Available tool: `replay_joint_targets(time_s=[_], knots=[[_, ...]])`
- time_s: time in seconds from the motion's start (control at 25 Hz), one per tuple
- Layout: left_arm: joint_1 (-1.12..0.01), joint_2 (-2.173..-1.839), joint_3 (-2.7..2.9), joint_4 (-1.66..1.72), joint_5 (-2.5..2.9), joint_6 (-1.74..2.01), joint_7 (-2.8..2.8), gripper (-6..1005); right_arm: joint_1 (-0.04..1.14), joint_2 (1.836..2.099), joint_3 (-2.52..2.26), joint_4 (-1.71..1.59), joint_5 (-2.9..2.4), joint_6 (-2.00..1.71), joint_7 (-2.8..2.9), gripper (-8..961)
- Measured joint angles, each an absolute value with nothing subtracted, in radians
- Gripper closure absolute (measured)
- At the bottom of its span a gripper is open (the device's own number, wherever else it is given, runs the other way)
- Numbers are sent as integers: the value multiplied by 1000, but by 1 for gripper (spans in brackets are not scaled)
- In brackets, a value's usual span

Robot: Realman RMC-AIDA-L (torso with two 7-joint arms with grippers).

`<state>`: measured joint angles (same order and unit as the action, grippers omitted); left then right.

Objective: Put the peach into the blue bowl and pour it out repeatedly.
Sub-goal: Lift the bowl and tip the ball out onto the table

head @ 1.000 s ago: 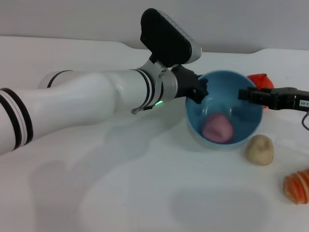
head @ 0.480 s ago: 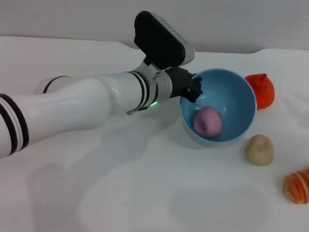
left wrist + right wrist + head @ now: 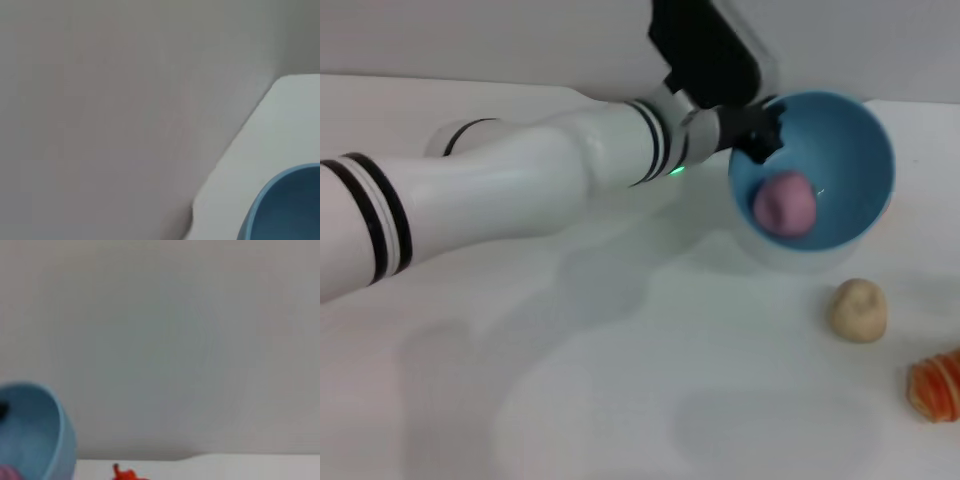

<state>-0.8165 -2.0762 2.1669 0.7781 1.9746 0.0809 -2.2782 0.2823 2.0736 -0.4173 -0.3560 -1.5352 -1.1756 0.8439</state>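
My left gripper (image 3: 760, 135) is shut on the near-left rim of the blue bowl (image 3: 850, 150) and holds it off the table, tilted with its opening toward me. The pink peach (image 3: 784, 204) rests inside the bowl against its lower wall. The bowl's rim also shows in the left wrist view (image 3: 290, 205). The right wrist view shows the bowl (image 3: 35, 430) with a sliver of the peach (image 3: 6, 472) at its edge. My right gripper is out of view.
A pale beige potato-like item (image 3: 859, 309) lies on the white table (image 3: 620, 380) just below the bowl. An orange striped item (image 3: 936, 385) sits at the right edge. An orange-red fruit (image 3: 127, 474) shows in the right wrist view, hidden behind the bowl in the head view.
My left arm has lifted the bowl up and to the right with the peach inside. The right gripper, at the bowl's right rim a second ago, has left the view.
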Motion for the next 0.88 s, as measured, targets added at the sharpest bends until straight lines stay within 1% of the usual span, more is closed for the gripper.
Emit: replay_joint_targets(time_s=[0.08, 0.44, 0.64, 0.88], knots=[[-822, -2077, 2181, 786, 1975, 47, -2219, 1001, 280, 2075, -368, -306, -1527, -1177, 780, 248], [-812, -2078, 2434, 809, 1976, -265, -1813, 1000, 275, 2075, -253, -146, -1514, -1188, 709, 249], [-775, -2079, 2580, 814, 1989, -499, -1632, 999, 268, 2076, -221, -125, -1499, -1222, 708, 249], [-741, -2078, 2604, 801, 2124, -549, -1601, 999, 263, 2074, -211, -127, -1499, -1236, 707, 249]])
